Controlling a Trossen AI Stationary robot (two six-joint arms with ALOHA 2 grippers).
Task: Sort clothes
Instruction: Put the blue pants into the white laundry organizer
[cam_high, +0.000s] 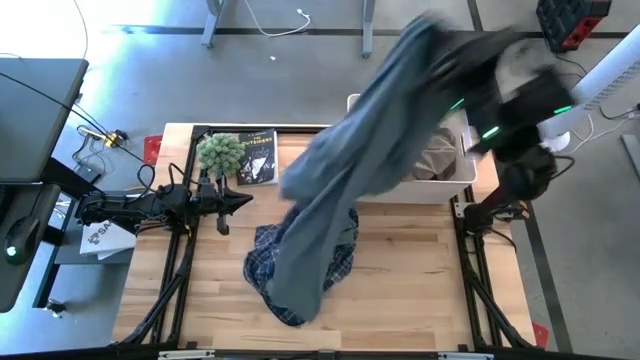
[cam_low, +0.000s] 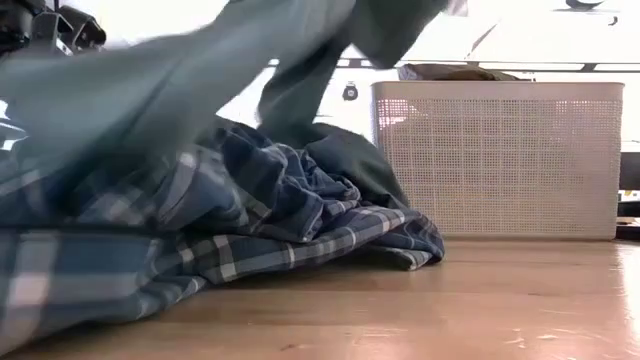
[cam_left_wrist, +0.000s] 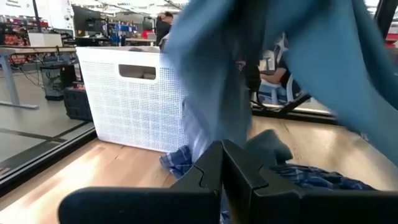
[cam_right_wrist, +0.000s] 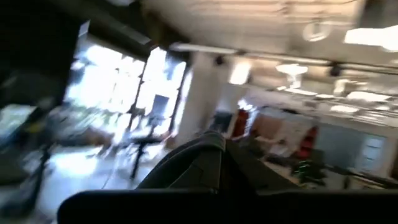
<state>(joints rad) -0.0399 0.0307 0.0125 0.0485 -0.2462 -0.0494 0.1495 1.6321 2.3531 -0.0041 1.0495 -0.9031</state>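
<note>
My right gripper (cam_right_wrist: 217, 155) is raised high over the table's far right and is shut on the grey-blue garment (cam_high: 350, 170). The garment slants down across the table. It also shows in the low view (cam_low: 150, 90) and the left wrist view (cam_left_wrist: 336, 68). The navy-and-white plaid shirt (cam_high: 270, 250) lies crumpled on the table's middle and is partly under the garment. The tan garment (cam_high: 435, 155) lies in the white basket (cam_high: 420, 190). The thin white garment is out of view. My left gripper (cam_high: 243, 200) is shut and empty at the table's left, pointing toward the pile. My right gripper holds the grey-blue garment by its upper end (cam_high: 430, 45). The cloth covers the fingers in the high view. The right wrist view shows only the shut fingers (cam_right_wrist: 205, 162), tipped up toward the ceiling. The garment hangs in a long slant, its lower end (cam_high: 300, 290) on the plaid shirt.
The white plastic basket (cam_low: 495, 160) stands at the table's far right. A green fuzzy plant (cam_high: 220, 152) and a dark book (cam_high: 257, 157) sit at the far left. Bare wood (cam_high: 400, 290) lies near the front edge. People sit in the room beyond (cam_left_wrist: 273, 68).
</note>
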